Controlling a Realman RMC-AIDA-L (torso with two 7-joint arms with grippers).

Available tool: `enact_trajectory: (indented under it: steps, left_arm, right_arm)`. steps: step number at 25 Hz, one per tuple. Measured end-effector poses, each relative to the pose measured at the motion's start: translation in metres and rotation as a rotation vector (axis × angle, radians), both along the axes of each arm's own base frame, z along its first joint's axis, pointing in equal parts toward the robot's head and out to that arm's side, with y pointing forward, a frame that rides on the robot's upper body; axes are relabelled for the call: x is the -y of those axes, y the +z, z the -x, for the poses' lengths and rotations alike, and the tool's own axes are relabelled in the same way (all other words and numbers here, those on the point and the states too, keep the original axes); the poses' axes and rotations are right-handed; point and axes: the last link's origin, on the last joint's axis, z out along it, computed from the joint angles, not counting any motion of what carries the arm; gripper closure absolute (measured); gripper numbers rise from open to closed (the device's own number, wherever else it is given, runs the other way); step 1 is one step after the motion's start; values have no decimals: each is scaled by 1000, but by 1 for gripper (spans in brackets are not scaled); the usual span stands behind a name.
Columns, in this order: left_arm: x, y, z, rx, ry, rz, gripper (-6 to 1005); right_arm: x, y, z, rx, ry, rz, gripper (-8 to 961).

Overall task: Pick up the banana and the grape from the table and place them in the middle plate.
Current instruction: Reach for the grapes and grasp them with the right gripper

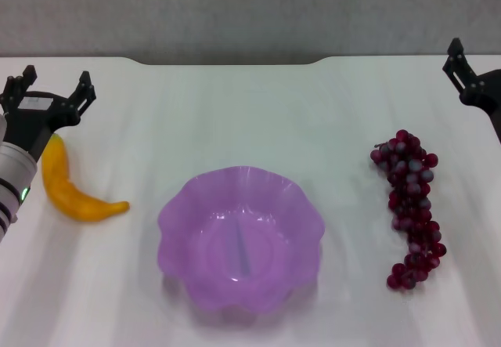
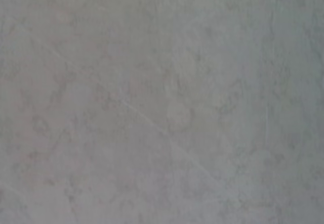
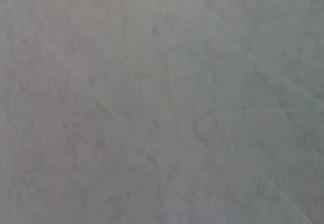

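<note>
Your left gripper [image 1: 53,83] hung with fingers spread wide over the banana's [image 1: 74,193] far end. The grape [image 1: 411,206] lay right of the empty plate [image 1: 241,241]; your right gripper [image 1: 467,73] was open.

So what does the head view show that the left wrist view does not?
Only the head view shows the banana, the grape, the middle plate between them, and both grippers: left gripper open above the banana's far end, right gripper at the far right edge. The left wrist view shows only a blank grey surface. They share nothing recognisable.
</note>
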Motion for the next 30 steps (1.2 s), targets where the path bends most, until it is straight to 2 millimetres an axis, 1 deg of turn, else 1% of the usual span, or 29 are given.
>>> enact_trajectory:
  steps: [10,20,26,30]
  left_arm:
    - [0,1,1,39,10,-8,108]
    - [0,0,1,43,12,-6,108]
    - [0,0,1,43,14,-3,108]
    - [-1,1,0,47,11,-4,108]
  right_arm:
    - [2,0,-3,3,-10,-1,62]
    - [0,3,-4,-2,-15,-11,61]
    - [-6,-2,-4,-8,-44,30,65]
    - [-7,-2,-6,-38,-54,38,69]
